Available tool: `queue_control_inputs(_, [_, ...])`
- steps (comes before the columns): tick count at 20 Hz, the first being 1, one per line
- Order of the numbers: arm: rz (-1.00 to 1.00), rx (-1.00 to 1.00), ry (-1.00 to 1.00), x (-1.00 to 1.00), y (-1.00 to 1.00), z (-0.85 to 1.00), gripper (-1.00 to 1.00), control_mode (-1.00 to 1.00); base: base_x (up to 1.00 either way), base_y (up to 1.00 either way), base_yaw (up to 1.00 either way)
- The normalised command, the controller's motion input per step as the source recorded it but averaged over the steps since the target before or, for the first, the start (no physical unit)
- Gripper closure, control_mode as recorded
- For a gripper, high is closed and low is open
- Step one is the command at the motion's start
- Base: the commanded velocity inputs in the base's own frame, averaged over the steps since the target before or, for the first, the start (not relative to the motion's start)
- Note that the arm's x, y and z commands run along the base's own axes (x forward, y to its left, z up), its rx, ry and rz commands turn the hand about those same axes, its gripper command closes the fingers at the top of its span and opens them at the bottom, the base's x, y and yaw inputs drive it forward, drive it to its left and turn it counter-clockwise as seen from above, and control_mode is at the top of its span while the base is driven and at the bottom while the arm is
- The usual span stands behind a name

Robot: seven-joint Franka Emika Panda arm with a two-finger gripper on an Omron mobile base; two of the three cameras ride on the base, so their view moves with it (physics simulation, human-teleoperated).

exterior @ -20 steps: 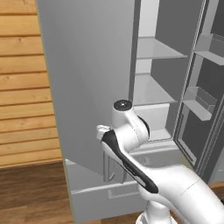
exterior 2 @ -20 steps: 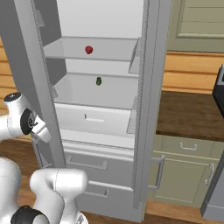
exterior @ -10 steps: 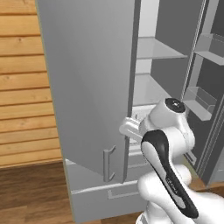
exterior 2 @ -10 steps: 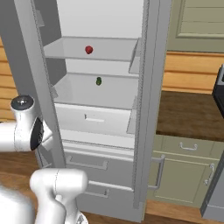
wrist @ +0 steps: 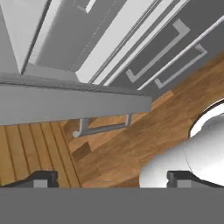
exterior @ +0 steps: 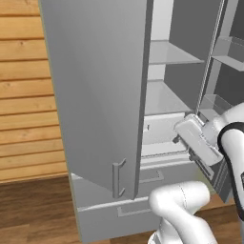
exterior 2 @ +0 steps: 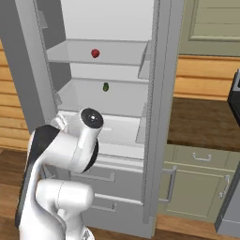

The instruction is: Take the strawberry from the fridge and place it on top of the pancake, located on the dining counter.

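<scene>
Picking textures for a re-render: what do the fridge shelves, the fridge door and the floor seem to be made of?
Fridge shelves: likely translucent plastic or frosted glass, pale and slightly see-through at the edges. Fridge door: looks like matte grey painted metal, flat and even, with a bar handle. Floor: wood planks, brown with visible grain and seams.

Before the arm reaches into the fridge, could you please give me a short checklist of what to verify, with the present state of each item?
1. Fridge doors open: ok, interior shelves exposed.
2. Strawberry located: ok, on the upper shelf, in the right base view.
3. Not confused with the small dark green item: ok, that lies one shelf lower.
4. Gripper open and empty: ok, tips wide apart, nothing between them.
5. Gripper aimed at the strawberry: not ok, the hand view looks down at floor and drawers.
6. Pancake and dining counter ready: cannot tell.
</scene>
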Motion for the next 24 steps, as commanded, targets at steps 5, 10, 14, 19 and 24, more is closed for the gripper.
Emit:
queue_control_inputs(5, [0.00,0.41,0.00,0.39,-0.19,0.00,-1.00,-1.00,0.00,0.00,0.00])
queue_control_inputs(10, [0.00,0.28,0.02,0.61,0.22,-0.11,-1.00,-1.00,0.00,0.00,0.00])
queue_control_inputs(14, [0.00,0.01,0.18,0.67,0.34,-0.22,-1.00,-1.00,0.00,0.00,0.00])
queue_control_inputs(19, [0.02,0.03,0.12,0.70,0.36,-0.22,-1.00,-1.00,0.00,0.00,0.00])
queue_control_inputs(24, [0.13,0.10,0.05,0.69,0.22,-0.18,-1.00,-1.00,0.00,0.00,0.00])
